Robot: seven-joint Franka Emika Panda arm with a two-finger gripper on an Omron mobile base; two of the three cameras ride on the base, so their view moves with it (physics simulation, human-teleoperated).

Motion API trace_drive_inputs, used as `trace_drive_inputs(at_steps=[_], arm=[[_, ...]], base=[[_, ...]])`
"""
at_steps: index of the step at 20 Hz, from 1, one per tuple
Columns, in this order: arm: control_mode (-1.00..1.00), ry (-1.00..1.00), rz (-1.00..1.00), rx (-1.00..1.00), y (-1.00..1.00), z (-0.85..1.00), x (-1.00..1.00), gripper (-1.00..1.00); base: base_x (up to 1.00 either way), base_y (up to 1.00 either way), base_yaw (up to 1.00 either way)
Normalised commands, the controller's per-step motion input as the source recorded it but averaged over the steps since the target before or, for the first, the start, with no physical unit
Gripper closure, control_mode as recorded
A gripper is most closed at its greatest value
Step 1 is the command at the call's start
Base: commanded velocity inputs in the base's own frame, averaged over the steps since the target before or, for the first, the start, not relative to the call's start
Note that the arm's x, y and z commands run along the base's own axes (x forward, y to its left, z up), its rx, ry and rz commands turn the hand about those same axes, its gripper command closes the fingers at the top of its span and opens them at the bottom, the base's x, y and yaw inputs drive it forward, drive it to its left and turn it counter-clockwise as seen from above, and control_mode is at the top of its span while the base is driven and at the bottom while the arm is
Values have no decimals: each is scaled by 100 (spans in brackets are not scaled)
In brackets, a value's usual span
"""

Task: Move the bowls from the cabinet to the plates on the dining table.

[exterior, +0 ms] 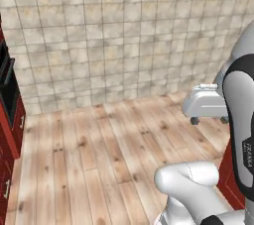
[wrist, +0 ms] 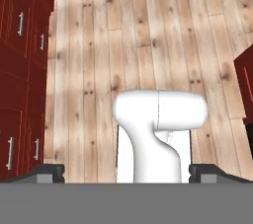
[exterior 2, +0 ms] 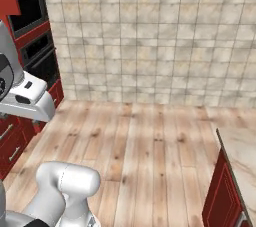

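Flat, even rendered light, fairly bright, no clear source. Tiled wall [exterior: 124,35] was mottled and soft. Wood floor [exterior 2: 150,141] showed paler patches, no hard shadows. Low resolution, edges jagged. Red cupboards [wrist: 20,70] were darker at the left edge. No glare.

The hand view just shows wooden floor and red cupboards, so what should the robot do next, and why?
Probably drive on toward the wall cabinet. The open gripper holds nothing and points down at the wooden floor, between red cupboards. A marble counter shows at the right; no bowls or plates are close enough to reach.
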Motion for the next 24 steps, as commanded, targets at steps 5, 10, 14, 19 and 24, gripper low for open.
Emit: trace_drive_inputs(at_steps=[5, 10, 14, 19, 24], arm=[[100, 0, 0, 0, 0, 0, 0, -100], [100, 0, 0, 0, 0, 0, 0, -100], [100, 0, 0, 0, 0, 0, 0, -100], [100, 0, 0, 0, 0, 0, 0, -100], [100, 0, 0, 0, 0, 0, 0, -100]], base=[[45, -10, 45], [100, -41, 19], [100, -27, 14], [97, -7, 23], [62, 0, 41]])
